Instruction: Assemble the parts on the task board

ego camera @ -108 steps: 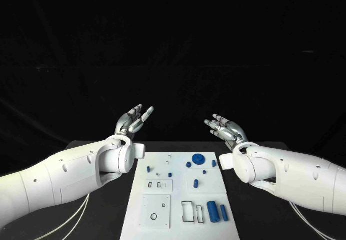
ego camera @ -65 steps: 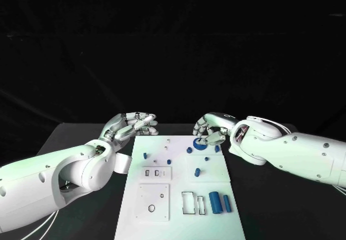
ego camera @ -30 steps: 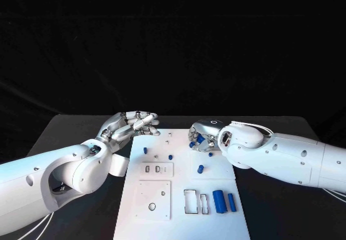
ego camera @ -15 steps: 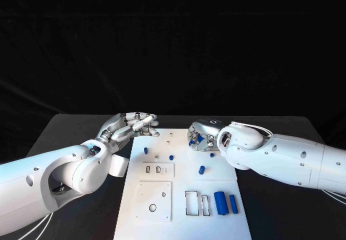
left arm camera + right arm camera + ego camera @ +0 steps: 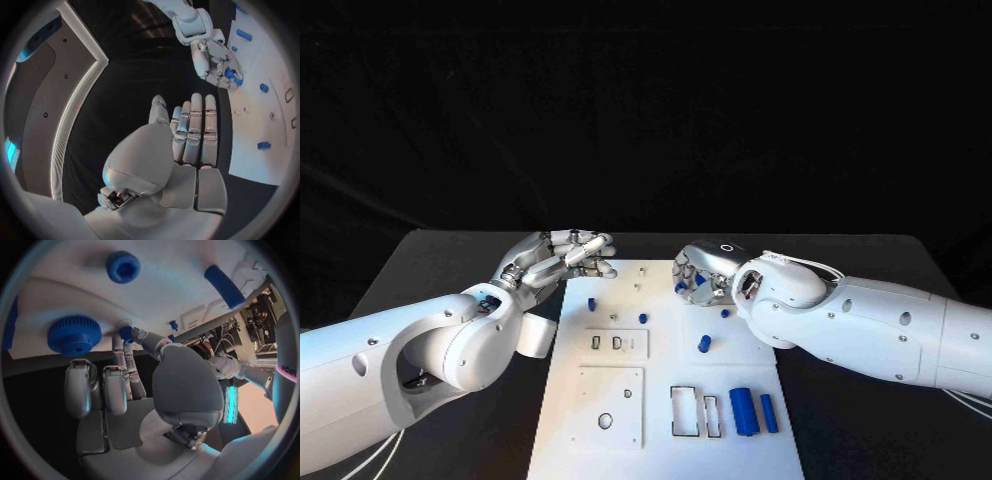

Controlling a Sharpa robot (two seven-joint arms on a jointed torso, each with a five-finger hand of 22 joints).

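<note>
Item, pick-up step: right silver hand (image 5: 698,274) pinched a small blue peg (image 5: 126,333) beside the blue toothed gear (image 5: 74,335) at the flat white task board's (image 5: 661,400) far end; left silver hand (image 5: 563,255) lay curled in, holding nothing; next, seemingly, a careful lift and seating.

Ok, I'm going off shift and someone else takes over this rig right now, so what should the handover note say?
Left robot hand: holds nothing, at the task board's far left corner.
Right robot hand: over the board's far right part, seemingly pinching a small blue part beside the blue gear.
Blue cylinders lie at the near right beside the rectangular slots; a blue peg stands mid-board.
Done: nothing clearly seated yet.
Left: place the pinched part, then probably the cylinders.
</note>
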